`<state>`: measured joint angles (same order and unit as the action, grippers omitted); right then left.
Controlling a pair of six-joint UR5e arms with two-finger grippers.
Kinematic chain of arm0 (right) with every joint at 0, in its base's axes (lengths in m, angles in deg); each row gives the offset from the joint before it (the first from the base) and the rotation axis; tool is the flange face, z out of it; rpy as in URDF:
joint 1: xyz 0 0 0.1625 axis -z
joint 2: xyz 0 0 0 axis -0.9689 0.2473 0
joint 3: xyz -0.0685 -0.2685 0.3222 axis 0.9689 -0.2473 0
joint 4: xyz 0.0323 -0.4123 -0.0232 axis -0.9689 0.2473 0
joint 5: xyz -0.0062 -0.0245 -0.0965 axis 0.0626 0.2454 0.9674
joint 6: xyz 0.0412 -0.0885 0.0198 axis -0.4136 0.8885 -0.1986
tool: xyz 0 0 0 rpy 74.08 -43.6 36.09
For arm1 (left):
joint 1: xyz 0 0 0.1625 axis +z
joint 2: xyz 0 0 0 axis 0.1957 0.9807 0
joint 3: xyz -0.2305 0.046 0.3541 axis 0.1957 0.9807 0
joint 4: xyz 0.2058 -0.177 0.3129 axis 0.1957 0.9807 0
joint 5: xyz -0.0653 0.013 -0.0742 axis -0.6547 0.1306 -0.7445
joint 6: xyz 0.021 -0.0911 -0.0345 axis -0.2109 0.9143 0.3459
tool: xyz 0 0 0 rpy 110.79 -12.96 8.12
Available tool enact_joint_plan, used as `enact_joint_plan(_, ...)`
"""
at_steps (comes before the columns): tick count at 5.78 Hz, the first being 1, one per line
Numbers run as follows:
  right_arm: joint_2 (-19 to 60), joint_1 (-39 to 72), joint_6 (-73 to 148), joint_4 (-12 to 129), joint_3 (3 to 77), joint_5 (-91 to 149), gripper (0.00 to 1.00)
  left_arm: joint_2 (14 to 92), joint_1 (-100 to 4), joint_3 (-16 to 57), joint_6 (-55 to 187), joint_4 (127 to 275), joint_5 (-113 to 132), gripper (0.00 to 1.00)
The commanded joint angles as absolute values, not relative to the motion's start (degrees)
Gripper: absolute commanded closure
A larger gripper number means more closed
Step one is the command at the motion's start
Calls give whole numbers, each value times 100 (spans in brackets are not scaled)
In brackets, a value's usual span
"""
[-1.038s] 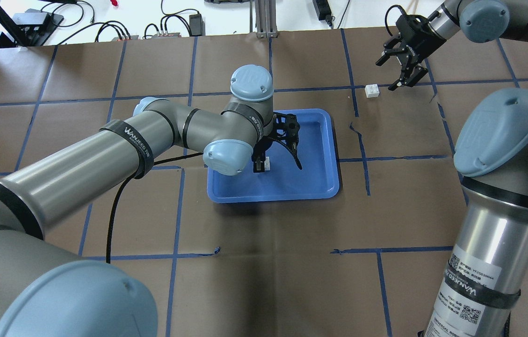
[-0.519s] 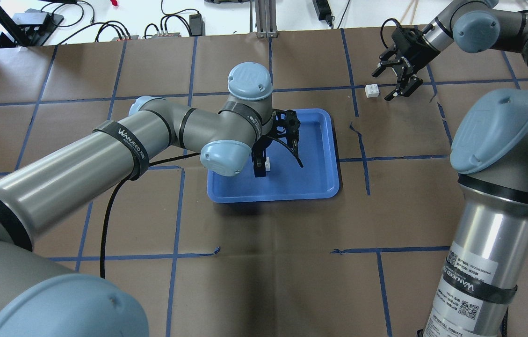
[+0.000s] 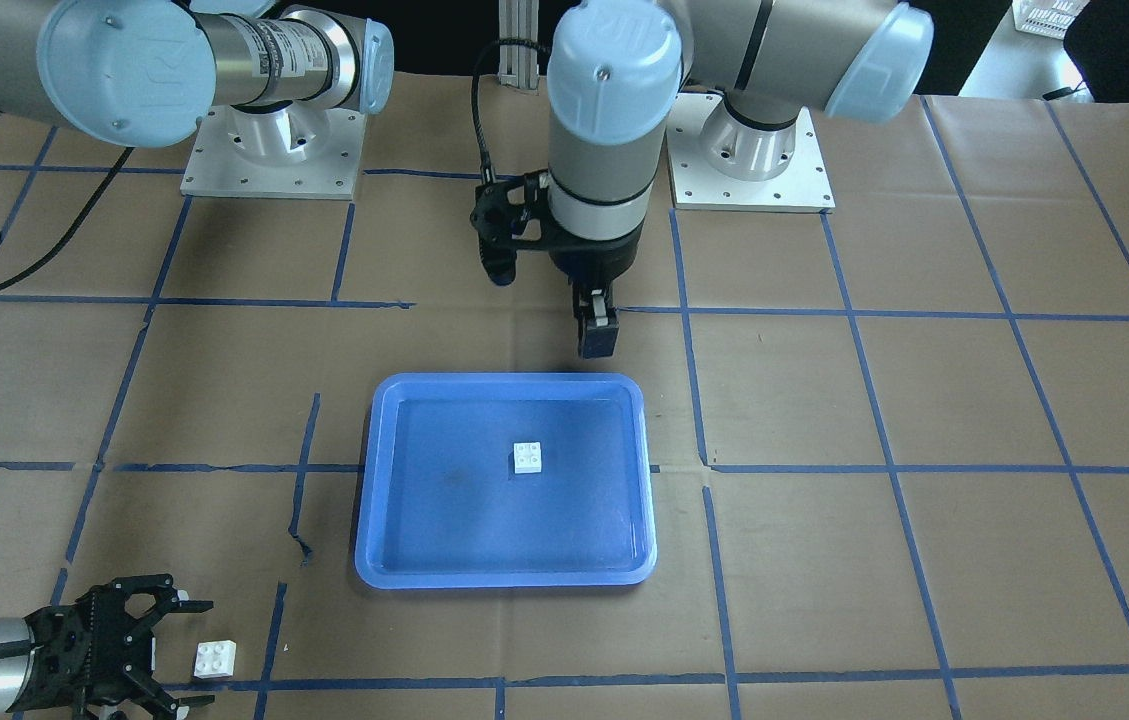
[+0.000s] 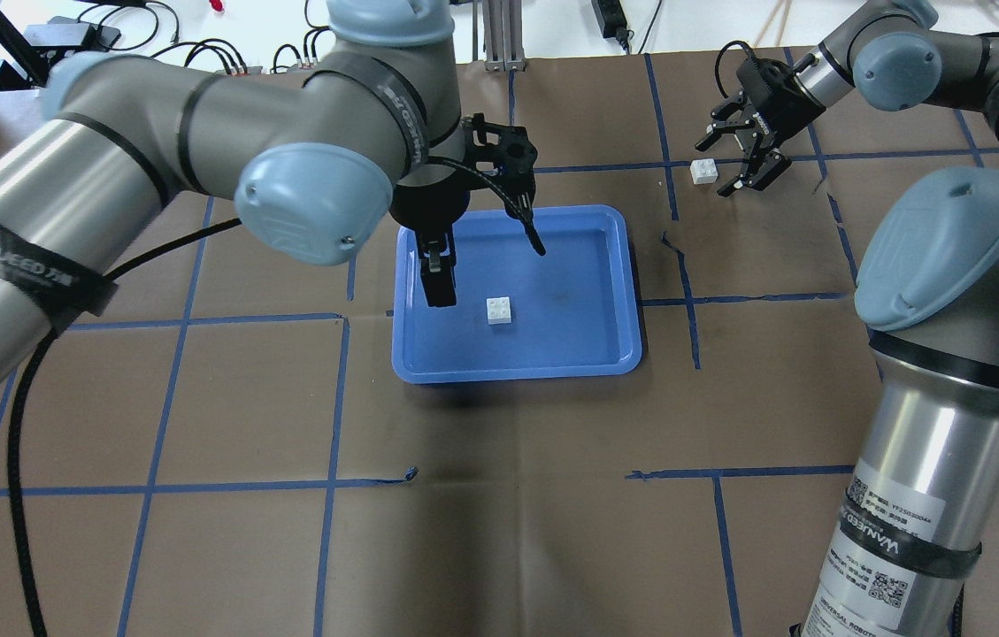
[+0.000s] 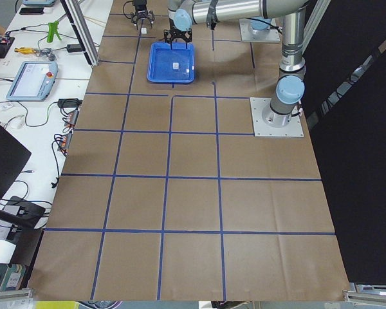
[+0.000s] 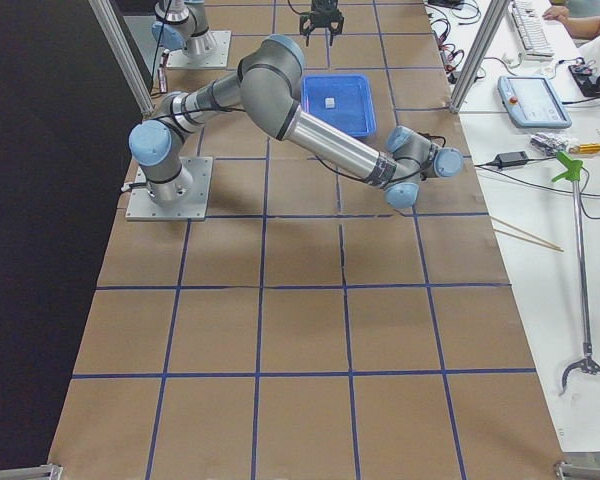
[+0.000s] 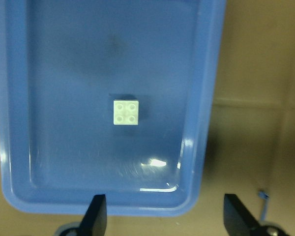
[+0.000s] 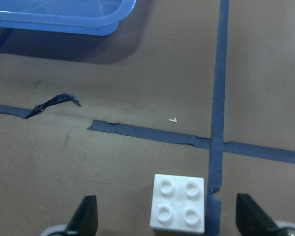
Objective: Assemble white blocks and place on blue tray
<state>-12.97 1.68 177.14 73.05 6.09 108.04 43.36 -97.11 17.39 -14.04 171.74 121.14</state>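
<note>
Left gripper (image 4: 488,272) and right gripper (image 3: 174,655) are gaping; small white studded plastic brick (image 3: 215,659) is looking light, rigid, slick: pinch its flat sides.

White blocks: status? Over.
Left gripper open, empty, high over blue tray rim; tray block lies loose. Right gripper open, lined up on table block, not gripping. Blocks unjoined. No obstruction seen.

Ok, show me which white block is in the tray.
The white block centred in the blue tray; the other block sits outside on brown paper.

Bright, even overhead light; glare glints on the blue tray (image 7: 157,162).
</note>
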Motion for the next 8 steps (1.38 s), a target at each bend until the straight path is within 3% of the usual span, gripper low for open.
enact_joint_plan(1,-1283,168,17691,7326,646,10449,17,3693,-9691,1715,-780,17808,12094,1)
enact_joint_plan(4,-1274,255,17691,7414,628,10438,26,3612,-8859,1882,3634,16821,12410,1)
enact_joint_plan(5,-1274,264,17699,7475,646,10438,37,3316,-8543,1865,4603,16781,12393,1)
enact_joint_plan(6,-1283,264,17691,7528,663,10446,40,3200,-8287,1874,5466,16824,12349,1)
enact_joint_plan(7,-1283,264,17699,7528,663,10455,58,3199,-8206,1813,5474,17147,11905,1)
enact_joint_plan(8,-1283,264,17699,7537,663,10499,58,3190,-8214,1838,5466,17281,11918,1)
